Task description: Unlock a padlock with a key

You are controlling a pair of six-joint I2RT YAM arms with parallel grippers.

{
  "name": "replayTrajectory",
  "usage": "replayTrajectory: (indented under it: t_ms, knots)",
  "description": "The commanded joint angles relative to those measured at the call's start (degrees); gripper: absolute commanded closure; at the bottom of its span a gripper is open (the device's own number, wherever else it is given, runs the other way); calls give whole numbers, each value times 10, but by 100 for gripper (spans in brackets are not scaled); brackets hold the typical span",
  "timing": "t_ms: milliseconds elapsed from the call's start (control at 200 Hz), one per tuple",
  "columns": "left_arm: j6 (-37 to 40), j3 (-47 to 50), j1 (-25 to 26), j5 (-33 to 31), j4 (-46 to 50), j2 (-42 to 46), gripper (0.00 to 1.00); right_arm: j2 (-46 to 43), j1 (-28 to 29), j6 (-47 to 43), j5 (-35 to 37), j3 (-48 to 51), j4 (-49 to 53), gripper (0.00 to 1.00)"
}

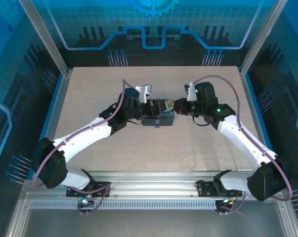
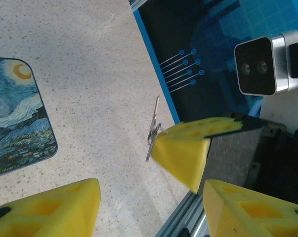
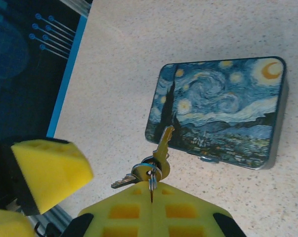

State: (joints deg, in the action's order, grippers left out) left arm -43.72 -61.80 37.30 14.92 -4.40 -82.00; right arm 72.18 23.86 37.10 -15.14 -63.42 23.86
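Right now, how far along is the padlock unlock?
Done: keys picked up, their ring pinched in the shut right gripper, dangling by the Starry Night tin. In hand: left gripper open, right beside them, nothing between its fingers. Left: seating a key in the padlock and turning it.

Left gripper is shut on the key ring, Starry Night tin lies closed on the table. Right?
Wrong gripper. The right gripper is shut on the key ring, seen in the right wrist view; the left gripper stands open, holding nothing. The Starry Night tin does lie closed on the table.
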Motion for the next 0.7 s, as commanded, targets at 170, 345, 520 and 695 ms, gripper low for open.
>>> replayTrajectory:
  t_ms: [170, 345, 520, 695]
  knots:
    - [-9, -21, -3, 30, -26, -20, 52, -13, 30, 36, -17, -7, -39, 97]
    - [-5, -19, -3, 23, -26, -19, 58, -12, 36, 41, -20, -6, -45, 98]
    - [5, -17, -4, 16, -25, -11, 67, -12, 37, 44, -24, -3, -48, 98]
    - [10, -19, -4, 16, -20, -11, 75, -13, 37, 49, -34, -1, -56, 98]
